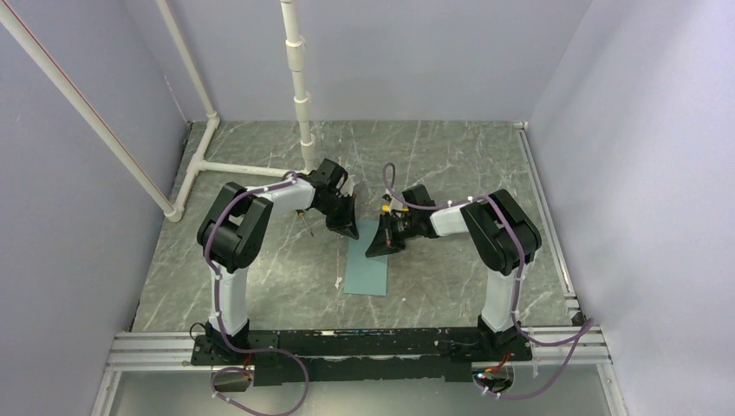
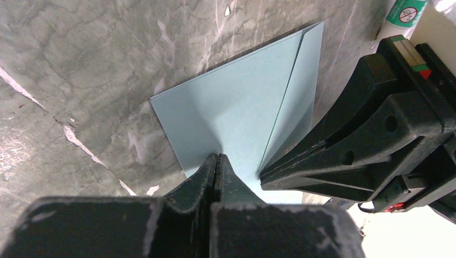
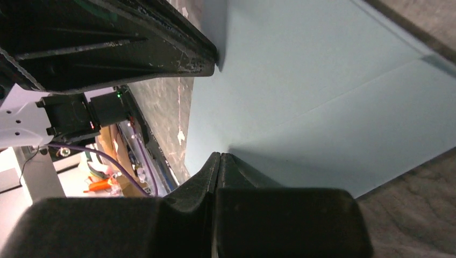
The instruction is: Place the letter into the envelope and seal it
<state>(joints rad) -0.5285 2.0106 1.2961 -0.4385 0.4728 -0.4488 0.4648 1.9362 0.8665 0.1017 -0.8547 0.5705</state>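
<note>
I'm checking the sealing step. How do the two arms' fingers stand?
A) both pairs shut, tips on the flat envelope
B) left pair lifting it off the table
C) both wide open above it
A: the left fingers and right fingers are each shut, tips on the flat-lying envelope.

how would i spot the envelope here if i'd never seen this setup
On the grey marbled table, look at the middle, where the left claw and right claw nearly meet. The envelope lies flat under their shut tips, the only plain teal rectangle on the grey stone.
</note>
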